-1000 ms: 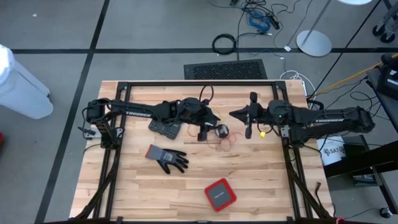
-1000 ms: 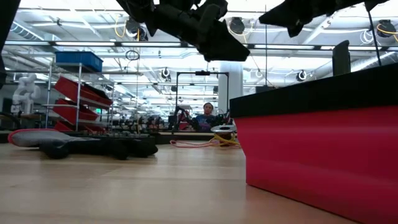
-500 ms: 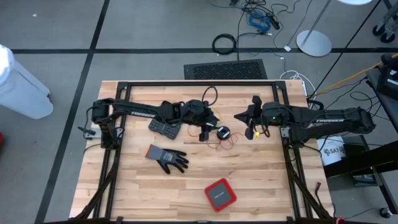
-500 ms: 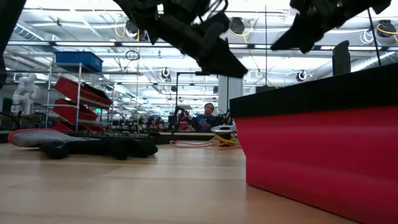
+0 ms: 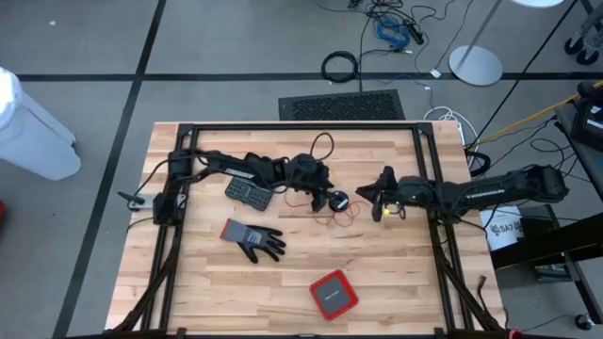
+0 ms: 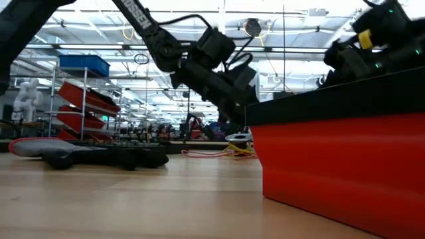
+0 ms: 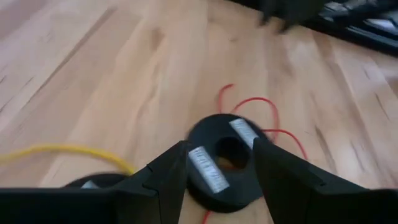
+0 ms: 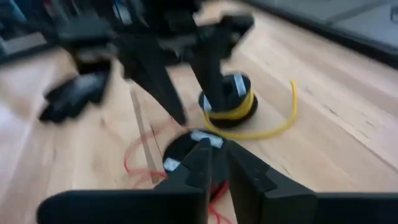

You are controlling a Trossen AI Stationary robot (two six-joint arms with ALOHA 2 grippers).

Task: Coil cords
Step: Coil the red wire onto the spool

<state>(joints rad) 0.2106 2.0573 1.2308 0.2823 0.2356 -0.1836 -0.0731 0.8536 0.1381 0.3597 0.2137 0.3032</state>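
Note:
Two small black spools lie flat on the wooden table. One [image 7: 224, 160] has the red cord [image 7: 261, 115] trailing loose from it. The other [image 8: 227, 102] carries the yellow cord [image 8: 273, 127], wound on it with a loose end. My left gripper [image 7: 221, 144] is open and low over the table. Its fingers stand on either side of the red cord's spool [image 5: 336, 200], just short of it. My right gripper [image 8: 216, 148] points at the same spool [image 8: 186, 152] from the table's right, a little above it, open by a narrow gap with nothing in it.
A grey and black glove [image 5: 252, 240] lies left of the middle. A black keypad-like device [image 5: 250, 195] sits under the left arm. A red box [image 5: 333, 294] stands near the front edge and fills the right of the low view [image 6: 332, 153].
Both arms have come down toward the table and rolled at the wrist. My left gripper has sunk toward the spools and gone a little to the right. My right gripper has dropped toward the spools from the right. The spools and cords have stayed in place.

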